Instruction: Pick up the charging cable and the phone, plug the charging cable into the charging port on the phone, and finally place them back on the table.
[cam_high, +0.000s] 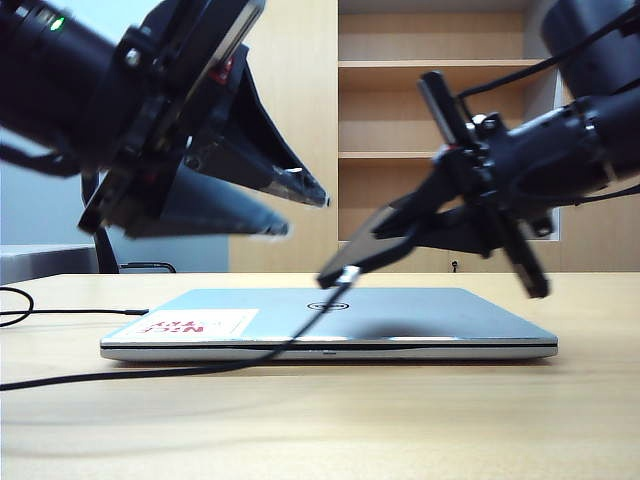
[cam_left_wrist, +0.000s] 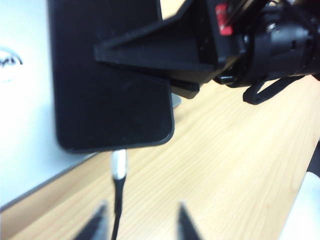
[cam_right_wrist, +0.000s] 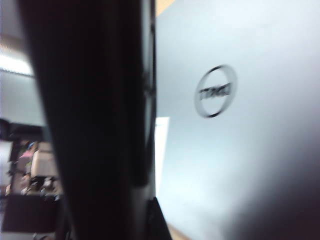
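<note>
Wood-grain table bears a Dell laptop; right end effector clamps the phone, charging cable plugged; left end effector spread, empty.

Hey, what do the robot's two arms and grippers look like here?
Both arms are black. The left gripper has long tapering wedge-shaped black fingers, with a red spot at their base and a green light farther up the arm. The right gripper is black too, with black cables looping along its arm.
</note>
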